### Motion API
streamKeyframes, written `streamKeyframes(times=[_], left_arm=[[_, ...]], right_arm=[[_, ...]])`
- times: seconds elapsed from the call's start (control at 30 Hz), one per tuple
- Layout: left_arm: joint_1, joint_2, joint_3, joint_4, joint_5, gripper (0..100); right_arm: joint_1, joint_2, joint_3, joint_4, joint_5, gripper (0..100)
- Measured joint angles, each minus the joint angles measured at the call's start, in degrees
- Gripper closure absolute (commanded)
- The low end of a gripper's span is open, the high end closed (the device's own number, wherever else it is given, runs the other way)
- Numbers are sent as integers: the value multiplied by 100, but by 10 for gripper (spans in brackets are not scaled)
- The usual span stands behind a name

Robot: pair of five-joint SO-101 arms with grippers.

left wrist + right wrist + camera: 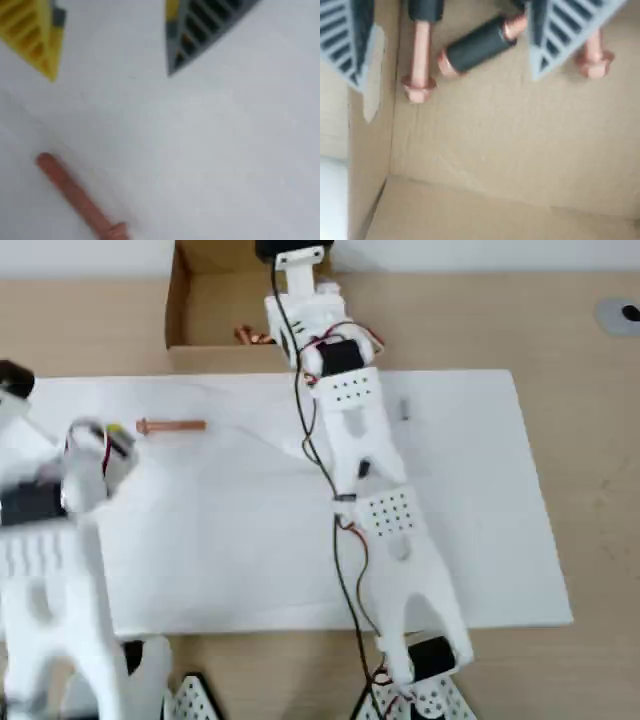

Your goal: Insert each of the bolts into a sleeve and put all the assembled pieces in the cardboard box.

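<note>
A bare copper bolt (170,425) lies on the white sheet (250,540) near its far left edge. My left gripper (111,75) hovers open just beside the bolt (80,197), with one yellow fingertip (37,35) and one dark one. My right arm (345,390) stretches over the cardboard box (180,300). There my right gripper (449,80) hangs open above the box floor (495,150). Below it lie three bolts in black sleeves: one (475,45) across the middle, one (420,50) beside the wall and one (592,55) behind a finger. Copper ends (250,335) show in the box.
A small grey piece (404,408) lies on the sheet beside the right arm. A grey disc (620,315) sits on the wooden table at the far right. Both arm bases stand at the near edge.
</note>
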State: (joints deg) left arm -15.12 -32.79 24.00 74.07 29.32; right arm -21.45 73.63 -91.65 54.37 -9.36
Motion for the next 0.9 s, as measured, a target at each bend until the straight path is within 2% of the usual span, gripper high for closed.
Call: streamKeyframes(times=[0.1,0.37,0.57,0.9], left_arm=[[9,1319,-853,79,712,840],[9,3771,-2479,70,1793,840],[53,4800,-2989,70,2462,840],[53,5820,-3640,70,2760,843]], right_arm=[[0,-44,-35,615,0,745],[0,-703,-44,1662,0,745],[0,-932,-44,2004,0,745],[0,-932,-44,2022,0,745]])
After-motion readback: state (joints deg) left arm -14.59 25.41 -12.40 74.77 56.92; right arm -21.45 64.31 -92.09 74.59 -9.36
